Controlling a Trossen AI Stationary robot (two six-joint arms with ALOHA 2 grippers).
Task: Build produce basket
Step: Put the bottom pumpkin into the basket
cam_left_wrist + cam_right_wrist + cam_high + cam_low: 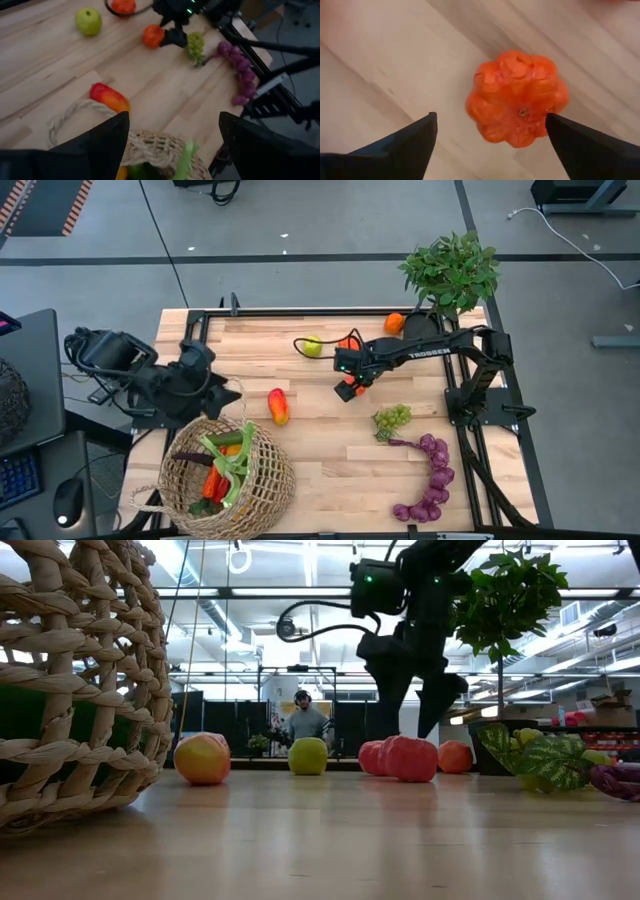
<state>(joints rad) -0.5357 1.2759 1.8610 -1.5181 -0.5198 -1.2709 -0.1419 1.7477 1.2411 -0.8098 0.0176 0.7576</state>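
The tan wicker basket (262, 485) sits at the table's near left corner with a leek, red and orange pieces and a dark aubergine inside. My left gripper (172, 130) hangs open above the basket's far rim (155, 142). My right gripper (350, 385) is open over mid-table, pointing down. Its fingers stand on either side of a ribbed orange-red tomato (517, 105) and just above it (408, 758), without touching. Lying loose on the table are a green apple (313, 346), a red-yellow mango (279, 406), green grapes (392, 418), a string of purple onions (430, 480) and an orange (395, 323).
A leafy plant in a black pot (452, 270) stands at the far right corner, beside the orange. Another red piece (348, 342) lies next to the apple, where a black cable loops. The basket's thin handle (70, 112) arches toward the mango. A person shows far behind the table (305, 720).
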